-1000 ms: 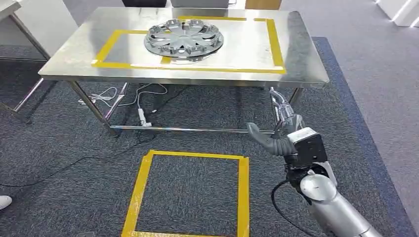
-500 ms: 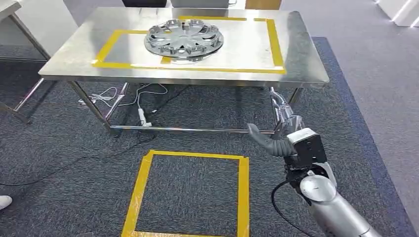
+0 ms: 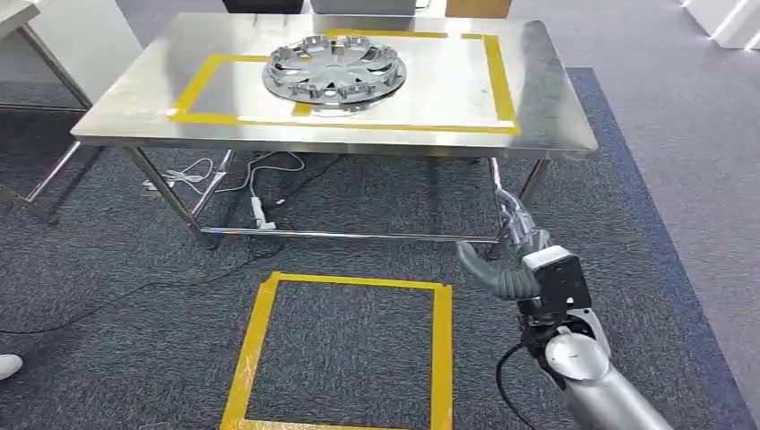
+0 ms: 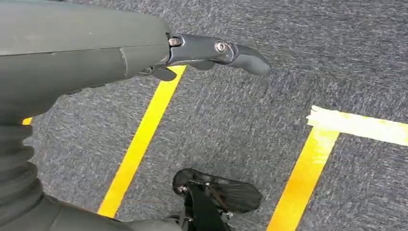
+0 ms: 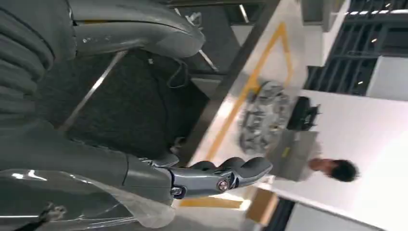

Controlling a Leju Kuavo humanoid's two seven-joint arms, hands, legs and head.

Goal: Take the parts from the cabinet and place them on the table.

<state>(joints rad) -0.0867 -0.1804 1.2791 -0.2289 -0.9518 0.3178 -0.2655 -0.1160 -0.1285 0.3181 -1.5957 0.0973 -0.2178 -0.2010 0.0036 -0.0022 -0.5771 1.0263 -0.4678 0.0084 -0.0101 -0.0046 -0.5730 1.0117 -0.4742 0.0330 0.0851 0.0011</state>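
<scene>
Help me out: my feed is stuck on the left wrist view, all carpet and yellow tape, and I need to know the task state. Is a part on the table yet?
Observer: Yes. A silver wheel cover lies flat on the steel table, overlapping the yellow tape outline there.
Operator: And the right robot hand, is it carrying anything?
Observer: No. The right robot hand holds nothing; its fingers are apart and it hangs lower than the tabletop, in front of the table's front right leg.
Operator: Anyone nearby?
Observer: The right wrist view shows a person beyond the far side of the table.
</scene>
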